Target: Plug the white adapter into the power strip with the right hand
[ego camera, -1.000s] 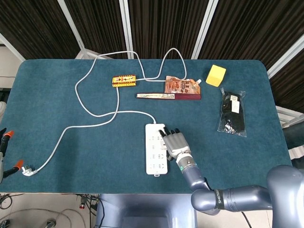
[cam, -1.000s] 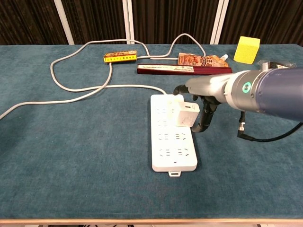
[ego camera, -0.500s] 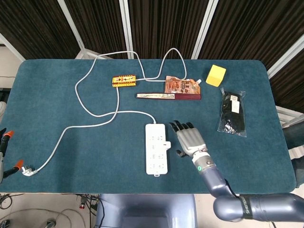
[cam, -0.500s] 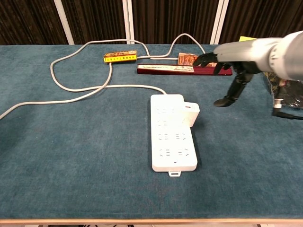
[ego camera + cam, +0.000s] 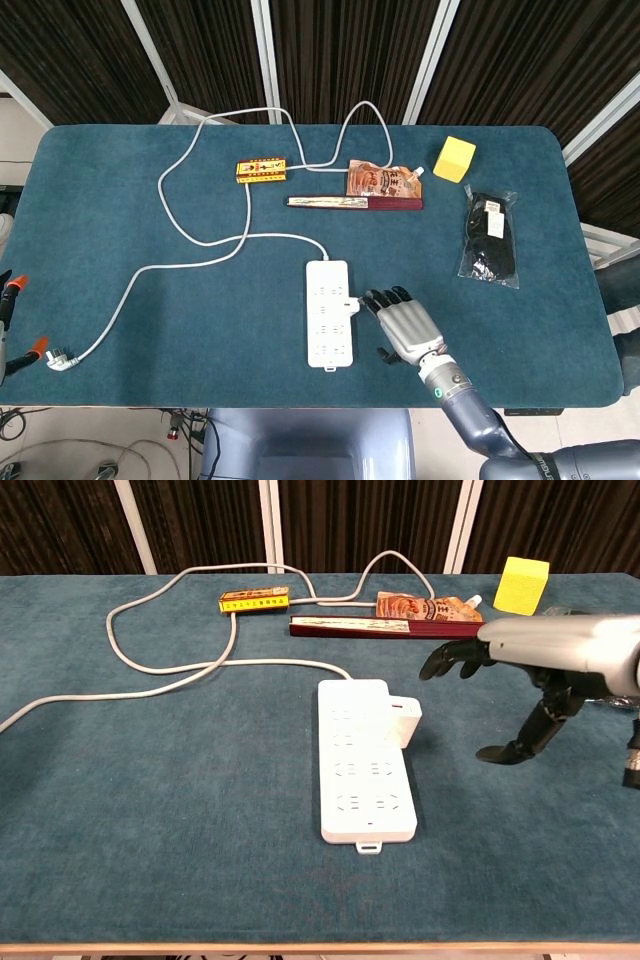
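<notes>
Your adapter (image 5: pixel 398 721) sits plugged into the right edge of the strip (image 5: pixel 364 760), standing up from it. Your right hand (image 5: pixel 520 695) hangs just right of it, apart from it, fingers spread and holding nothing; the head view shows its fingertips (image 5: pixel 385 296) near the strip's edge. From the left, a plug (image 5: pixel 55 359) lies at the table (image 5: pixel 120 220) edge, its cord (image 5: pixel 205 250) looping back to the strip. Behind sit 1 orange box (image 5: pixel 261 171), a dark red case (image 5: pixel 355 202), a sauce pouch (image 5: pixel 381 179), a yellow cube (image 5: pixel 454 158) and a clear bag (image 5: pixel 490 237) with dark contents I can't make out. Nothing lies between hand and adapter.
</notes>
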`<state>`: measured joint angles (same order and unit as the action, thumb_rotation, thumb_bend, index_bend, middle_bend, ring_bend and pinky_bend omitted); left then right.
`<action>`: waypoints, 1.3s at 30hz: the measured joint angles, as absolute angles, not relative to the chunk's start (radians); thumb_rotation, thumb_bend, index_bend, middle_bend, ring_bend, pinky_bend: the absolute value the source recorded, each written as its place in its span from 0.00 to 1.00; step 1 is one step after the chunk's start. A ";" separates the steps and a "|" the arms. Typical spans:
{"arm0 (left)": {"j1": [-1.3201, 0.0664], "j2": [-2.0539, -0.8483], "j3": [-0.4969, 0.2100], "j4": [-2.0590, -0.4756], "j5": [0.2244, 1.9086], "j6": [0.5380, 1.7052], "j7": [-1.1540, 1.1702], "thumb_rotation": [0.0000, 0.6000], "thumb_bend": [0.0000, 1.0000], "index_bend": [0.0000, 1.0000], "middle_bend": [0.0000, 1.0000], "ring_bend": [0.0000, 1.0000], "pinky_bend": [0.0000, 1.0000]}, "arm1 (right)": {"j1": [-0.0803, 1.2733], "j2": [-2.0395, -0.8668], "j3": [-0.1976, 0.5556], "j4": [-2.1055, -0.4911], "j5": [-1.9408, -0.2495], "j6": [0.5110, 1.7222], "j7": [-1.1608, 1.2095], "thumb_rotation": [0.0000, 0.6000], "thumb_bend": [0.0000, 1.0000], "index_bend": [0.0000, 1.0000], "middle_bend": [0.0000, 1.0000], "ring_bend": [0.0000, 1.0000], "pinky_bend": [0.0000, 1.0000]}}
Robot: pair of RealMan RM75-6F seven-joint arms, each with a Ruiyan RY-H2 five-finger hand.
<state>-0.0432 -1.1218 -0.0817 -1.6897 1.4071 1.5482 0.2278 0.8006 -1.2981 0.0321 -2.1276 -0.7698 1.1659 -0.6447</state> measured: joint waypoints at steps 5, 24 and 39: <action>-0.043 -1.121 -0.081 -1.689 1.408 1.547 0.225 1.00 0.18 0.13 0.05 0.00 0.01 | 0.797 -1.349 0.044 -2.102 -0.770 1.185 -0.646 1.00 0.37 0.17 0.23 0.15 0.10; -0.045 -1.122 -0.083 -1.687 1.405 1.546 0.228 1.00 0.18 0.13 0.05 0.00 0.00 | 0.823 -1.411 0.068 -2.077 -0.705 1.192 -0.704 1.00 0.37 0.24 0.23 0.15 0.10; -0.044 -1.121 -0.083 -1.688 1.402 1.545 0.228 1.00 0.18 0.13 0.05 0.00 0.00 | 0.841 -1.445 0.087 -2.068 -0.672 1.210 -0.731 1.00 0.37 0.25 0.29 0.17 0.10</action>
